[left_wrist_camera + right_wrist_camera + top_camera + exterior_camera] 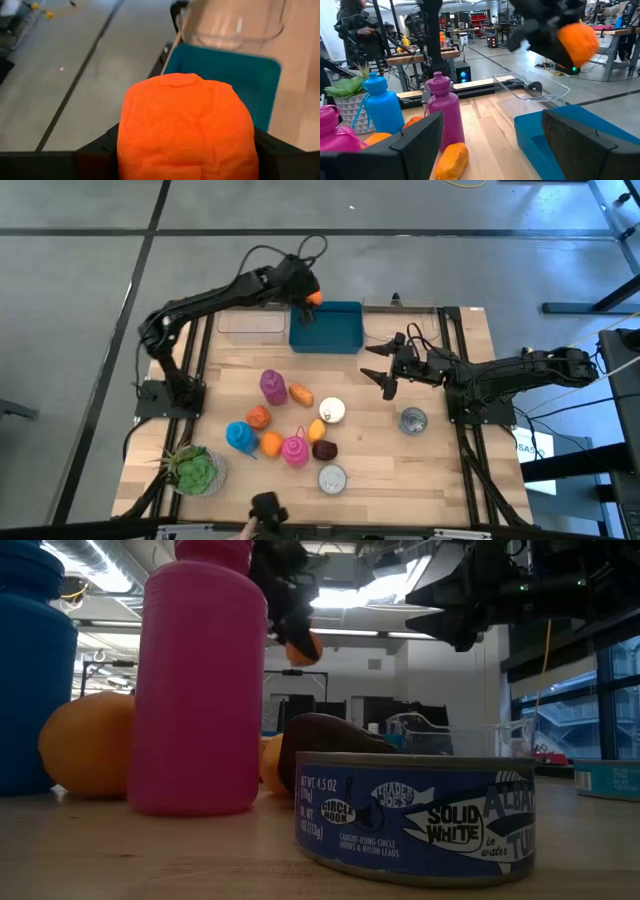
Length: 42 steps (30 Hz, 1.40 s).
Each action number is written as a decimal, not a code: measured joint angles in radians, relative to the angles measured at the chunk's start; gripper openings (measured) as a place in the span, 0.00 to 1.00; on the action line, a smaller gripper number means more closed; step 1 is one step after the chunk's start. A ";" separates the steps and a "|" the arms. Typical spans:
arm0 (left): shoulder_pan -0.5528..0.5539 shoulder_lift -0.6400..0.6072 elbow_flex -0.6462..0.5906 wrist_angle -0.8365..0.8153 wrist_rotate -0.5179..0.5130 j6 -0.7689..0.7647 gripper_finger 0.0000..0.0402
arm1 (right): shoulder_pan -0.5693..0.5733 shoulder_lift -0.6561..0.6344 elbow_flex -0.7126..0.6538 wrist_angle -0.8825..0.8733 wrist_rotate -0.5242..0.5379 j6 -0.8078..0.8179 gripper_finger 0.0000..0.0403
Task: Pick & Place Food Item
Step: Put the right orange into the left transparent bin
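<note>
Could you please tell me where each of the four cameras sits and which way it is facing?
High view: overhead, straight down on the table; both arms show.
Low view: at table-top height, level past the tuna can; arms enter from above.
Left wrist view: behind the left gripper, shut on the orange fruit, above the blue bin.
Right wrist view: behind the open right gripper, facing the left arm.
All four share the orange fruit.

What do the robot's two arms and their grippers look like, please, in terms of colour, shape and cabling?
Both arms are black and jointed, each rising from a dark base plate at a table edge. The left arm carries a looping black cable near its wrist. The right arm has thin black cables along it. The left gripper and right gripper each have two flat, dark, angular fingers.
</note>
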 joint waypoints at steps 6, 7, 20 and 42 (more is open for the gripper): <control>0.000 0.159 0.185 -0.168 0.046 0.038 0.56 | 0.000 0.000 0.000 0.000 0.072 -0.007 0.83; 0.000 0.182 0.208 -0.188 0.058 0.038 0.56 | 0.000 0.000 0.000 -0.001 0.088 -0.007 0.83; -0.014 0.363 0.303 -0.320 0.104 0.070 0.56 | 0.000 0.001 0.000 -0.049 0.217 0.000 0.83; -0.040 0.371 0.304 -0.372 0.072 0.083 0.56 | 0.000 0.001 0.000 -0.075 0.209 0.011 0.83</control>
